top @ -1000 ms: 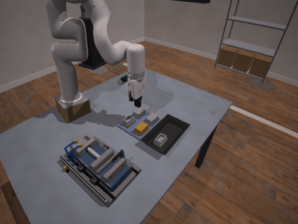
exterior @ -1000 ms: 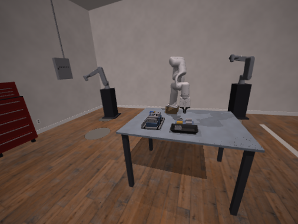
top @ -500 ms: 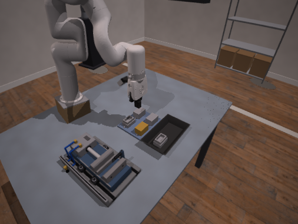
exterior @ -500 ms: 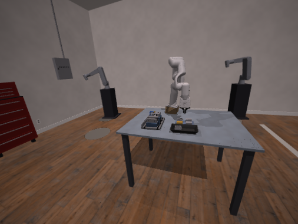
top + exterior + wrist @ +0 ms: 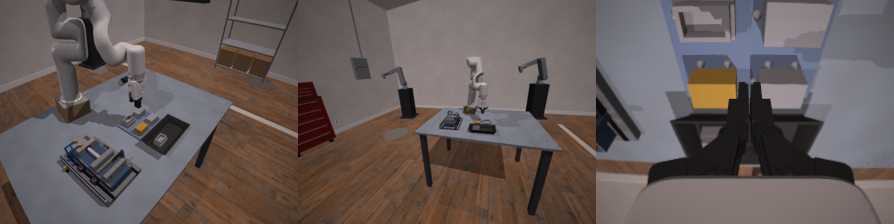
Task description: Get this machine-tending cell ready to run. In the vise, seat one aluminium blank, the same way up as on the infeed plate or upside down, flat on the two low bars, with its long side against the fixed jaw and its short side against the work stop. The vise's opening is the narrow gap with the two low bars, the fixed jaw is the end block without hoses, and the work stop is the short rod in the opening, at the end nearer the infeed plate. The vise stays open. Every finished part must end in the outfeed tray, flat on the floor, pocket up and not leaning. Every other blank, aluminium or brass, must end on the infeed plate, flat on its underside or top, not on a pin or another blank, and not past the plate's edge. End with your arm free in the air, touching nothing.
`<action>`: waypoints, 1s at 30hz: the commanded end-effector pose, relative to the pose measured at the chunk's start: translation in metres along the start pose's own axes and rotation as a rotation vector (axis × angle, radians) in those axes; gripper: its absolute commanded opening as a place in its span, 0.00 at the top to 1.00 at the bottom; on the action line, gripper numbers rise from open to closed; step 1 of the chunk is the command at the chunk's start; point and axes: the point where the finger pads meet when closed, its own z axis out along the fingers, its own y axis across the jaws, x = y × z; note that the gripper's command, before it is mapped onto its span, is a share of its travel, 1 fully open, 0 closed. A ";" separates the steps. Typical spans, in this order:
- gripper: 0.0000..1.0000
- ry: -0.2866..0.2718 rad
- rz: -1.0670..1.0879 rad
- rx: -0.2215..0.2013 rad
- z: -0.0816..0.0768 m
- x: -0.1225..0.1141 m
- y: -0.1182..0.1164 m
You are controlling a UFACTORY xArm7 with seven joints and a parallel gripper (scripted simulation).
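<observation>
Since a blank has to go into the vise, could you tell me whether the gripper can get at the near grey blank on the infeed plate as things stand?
Probably yes, once opened. The gripper hangs shut and empty just above that blank, nothing between them.

The arm [image 5: 101, 35] is built of thick, rounded, glossy white links with faint seams at the joints. Its round foot stands on a brown block [image 5: 72, 109]. The white gripper [image 5: 138, 104] housing carries a round mark on one face and ends in black, angular fingers with round pivot bosses.
</observation>
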 end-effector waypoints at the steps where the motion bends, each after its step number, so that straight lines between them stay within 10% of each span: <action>1: 1.00 -0.003 0.000 -0.001 -0.001 -0.001 0.000; 30: 1.00 -0.003 0.000 0.000 -0.005 -0.001 0.000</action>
